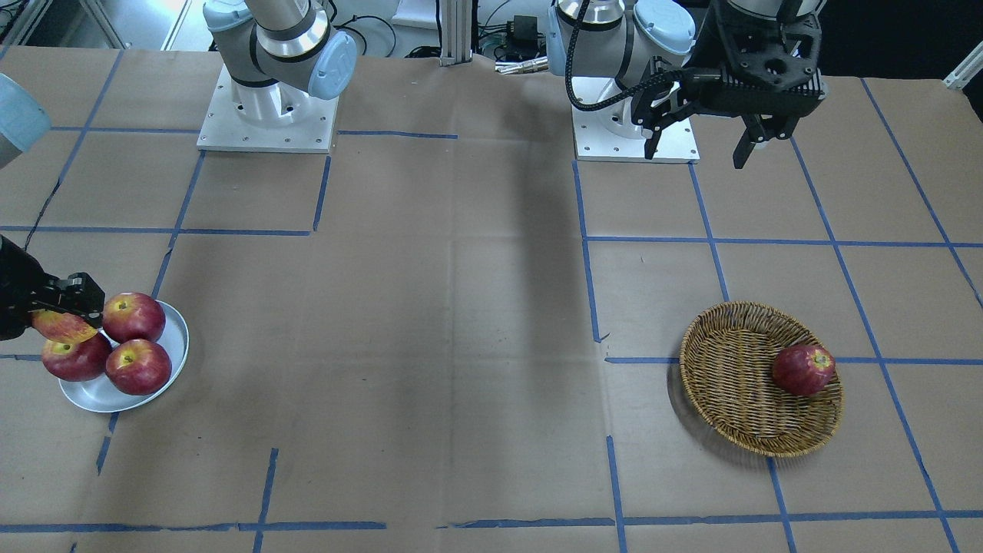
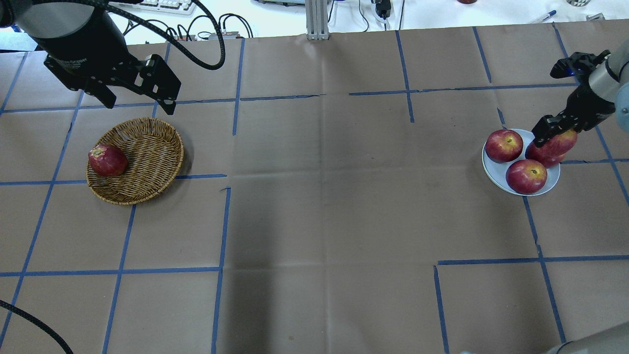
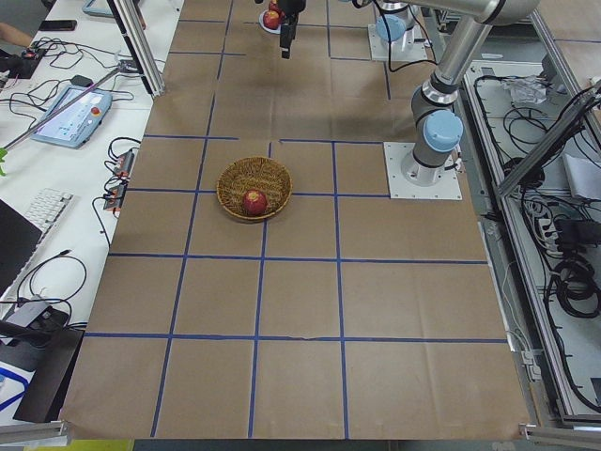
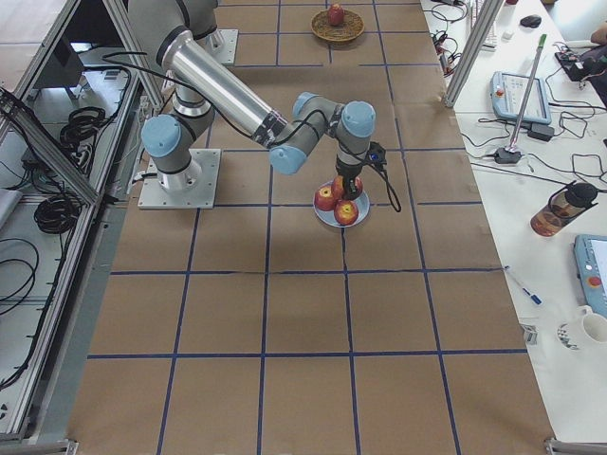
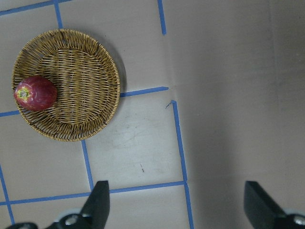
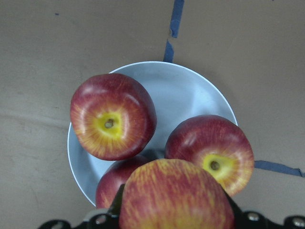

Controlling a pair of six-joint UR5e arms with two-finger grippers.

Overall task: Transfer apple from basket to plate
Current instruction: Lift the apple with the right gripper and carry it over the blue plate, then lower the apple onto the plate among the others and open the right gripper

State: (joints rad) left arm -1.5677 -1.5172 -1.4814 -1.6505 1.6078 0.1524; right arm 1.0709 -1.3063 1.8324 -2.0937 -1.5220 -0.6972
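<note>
Three dark red apples (image 6: pixel 113 122) are seen lying on the plate (image 6: pixel 188 90), which is set on the worktop (image 2: pixel 319 196) far to the robot's right. The apple (image 6: pixel 176 198) is gripped between the right jaws and held over the side of the plate away from the basket (image 2: pixel 152 164). Whether it touches the apples beneath cannot be told. The left jaws are spread wide and empty, held high and apart from the basket, in which one more dark red apple (image 2: pixel 107 160) is seen against the rim.

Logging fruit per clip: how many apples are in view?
5: three dark red apples on the plate, the streaked apple in the right gripper above them, a red apple in the basket.
</note>
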